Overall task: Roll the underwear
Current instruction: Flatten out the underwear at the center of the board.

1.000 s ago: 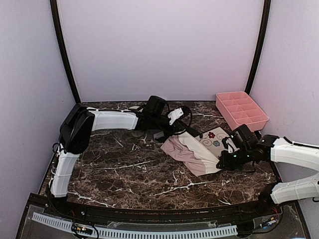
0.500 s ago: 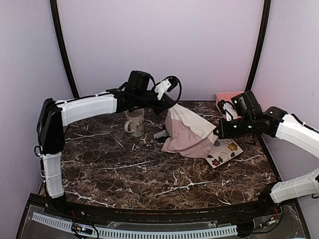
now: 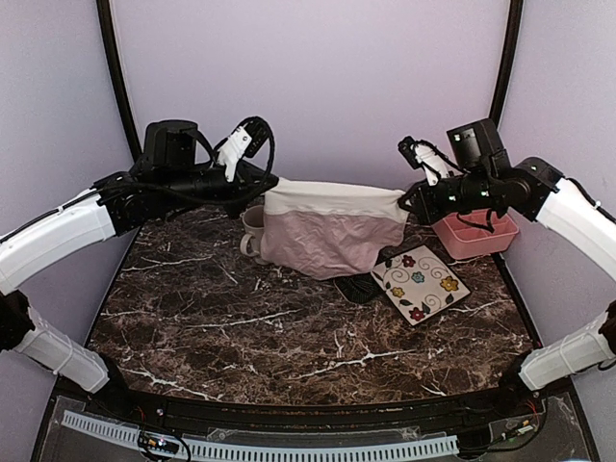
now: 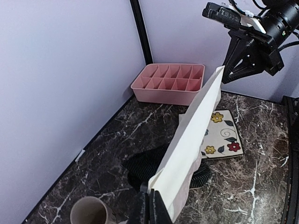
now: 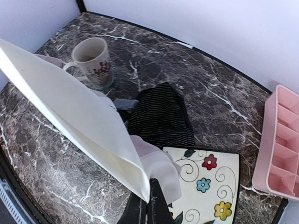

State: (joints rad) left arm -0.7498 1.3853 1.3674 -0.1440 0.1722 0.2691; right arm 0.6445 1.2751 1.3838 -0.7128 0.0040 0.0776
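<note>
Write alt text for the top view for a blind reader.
Pale pink and white underwear hangs stretched in the air, the left tool and right tool each pinching a top corner. Below, on the marble table, sit black underwear, a flowered plate, a mug and a pink tray.

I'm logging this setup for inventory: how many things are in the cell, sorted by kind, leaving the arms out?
Underwear: 2 (pink underwear, black underwear)
Mug: 1
Plate: 1
Divided tray: 1
Total: 5
</note>
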